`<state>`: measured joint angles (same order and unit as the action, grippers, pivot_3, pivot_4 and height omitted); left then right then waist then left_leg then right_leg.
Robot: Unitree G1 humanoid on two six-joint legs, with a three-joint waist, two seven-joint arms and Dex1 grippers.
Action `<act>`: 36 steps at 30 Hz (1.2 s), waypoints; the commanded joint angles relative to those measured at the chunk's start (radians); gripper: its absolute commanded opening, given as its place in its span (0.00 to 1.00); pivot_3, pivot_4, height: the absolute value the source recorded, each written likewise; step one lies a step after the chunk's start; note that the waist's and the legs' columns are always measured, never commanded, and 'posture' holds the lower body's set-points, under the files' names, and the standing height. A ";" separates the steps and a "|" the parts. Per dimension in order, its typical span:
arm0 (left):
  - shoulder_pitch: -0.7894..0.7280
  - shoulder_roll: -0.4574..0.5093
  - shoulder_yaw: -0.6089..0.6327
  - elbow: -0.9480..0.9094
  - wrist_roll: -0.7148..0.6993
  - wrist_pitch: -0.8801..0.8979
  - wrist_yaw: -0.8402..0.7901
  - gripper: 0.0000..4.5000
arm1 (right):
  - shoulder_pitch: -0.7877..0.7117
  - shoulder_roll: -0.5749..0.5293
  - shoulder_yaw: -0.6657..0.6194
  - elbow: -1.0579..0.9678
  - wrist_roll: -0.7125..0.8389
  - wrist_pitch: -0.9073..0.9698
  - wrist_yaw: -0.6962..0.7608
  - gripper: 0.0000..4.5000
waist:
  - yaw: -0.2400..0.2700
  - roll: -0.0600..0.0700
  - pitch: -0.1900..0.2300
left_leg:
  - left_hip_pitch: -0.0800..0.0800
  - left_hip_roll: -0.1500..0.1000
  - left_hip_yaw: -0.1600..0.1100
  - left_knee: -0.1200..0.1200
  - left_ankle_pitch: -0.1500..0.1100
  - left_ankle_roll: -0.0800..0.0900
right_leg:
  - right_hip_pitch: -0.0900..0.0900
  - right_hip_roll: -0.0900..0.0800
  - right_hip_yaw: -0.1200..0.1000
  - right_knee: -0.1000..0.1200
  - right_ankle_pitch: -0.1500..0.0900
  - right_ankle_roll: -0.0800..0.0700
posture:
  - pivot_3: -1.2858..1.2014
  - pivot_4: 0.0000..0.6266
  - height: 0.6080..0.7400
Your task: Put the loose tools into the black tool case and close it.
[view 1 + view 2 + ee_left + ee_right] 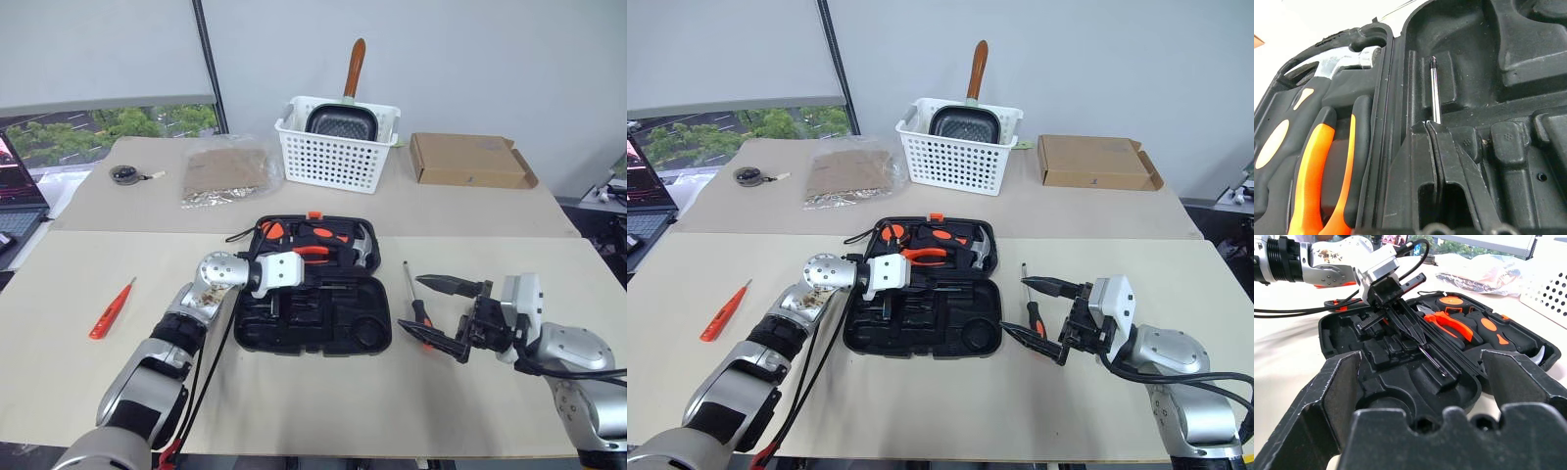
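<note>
Left gripper (1400, 316) jaws clamped on screwdriver (1435, 93), shaft straight ahead over black tool case (367, 328) recess; right gripper (446, 315) jaws wide, empty.

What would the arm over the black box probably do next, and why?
Probably lower a little and let go: the left gripper is shut on a screwdriver, its shaft hanging just above a moulded recess of the open tool case.

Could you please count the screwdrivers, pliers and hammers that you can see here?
Screwdrivers: 3 (held screwdriver, red screwdriver, black-and-orange screwdriver)
Pliers: 1
Hammer: 1
Total: 5
</note>
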<state>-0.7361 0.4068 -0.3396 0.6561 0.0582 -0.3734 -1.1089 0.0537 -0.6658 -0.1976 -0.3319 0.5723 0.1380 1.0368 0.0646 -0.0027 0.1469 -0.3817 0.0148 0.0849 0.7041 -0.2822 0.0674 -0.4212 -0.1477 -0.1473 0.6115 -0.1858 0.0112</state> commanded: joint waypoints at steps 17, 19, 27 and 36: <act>0.083 0.040 0.218 -0.280 -0.288 0.346 -0.066 0.02 | 0.016 -0.038 0.009 -0.037 -0.077 0.098 -0.121 1.00 | -0.023 -0.004 0.002 | -0.008 0.000 0.000 -0.001 -0.001 0.002 | -0.007 0.001 -0.001 -0.001 0.000 0.000 | 0.52 0.24 0.70; 0.106 0.079 0.256 -0.373 -0.331 0.422 -0.065 0.02 | 0.019 -0.030 0.026 -0.051 -0.126 0.141 -0.196 1.00 | -0.027 -0.004 0.002 | -0.008 0.000 0.000 -0.001 -0.001 0.001 | -0.007 0.001 -0.001 -0.001 0.001 -0.001 | 0.52 0.24 0.70; 0.310 0.361 0.402 -0.801 -0.588 0.801 -0.171 0.07 | 0.007 -0.035 0.089 -0.160 -0.201 0.459 -0.420 1.00 | -0.038 -0.003 0.004 | -0.007 0.000 0.001 -0.002 -0.003 0.001 | -0.007 0.001 0.001 -0.003 -0.001 0.000 | 0.52 0.24 0.70; 0.522 0.577 0.485 -1.080 -0.740 0.975 -0.230 0.73 | -0.162 0.002 0.156 -0.142 -0.217 0.837 -0.596 1.00 | -0.033 -0.002 0.005 | -0.007 0.000 -0.001 -0.002 -0.005 -0.008 | -0.009 0.002 0.000 -0.001 -0.002 0.000 | 0.52 0.24 0.70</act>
<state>-0.2301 0.9600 0.1074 -0.3585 -0.6477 0.5818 -1.3401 -0.0765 -0.6705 -0.0497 -0.4690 0.3705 0.9090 0.4813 0.0312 -0.0043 0.1524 -0.3895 0.0150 0.0836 0.7019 -0.2869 0.0589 -0.4311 -0.1457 -0.1471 0.6099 -0.1877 0.0108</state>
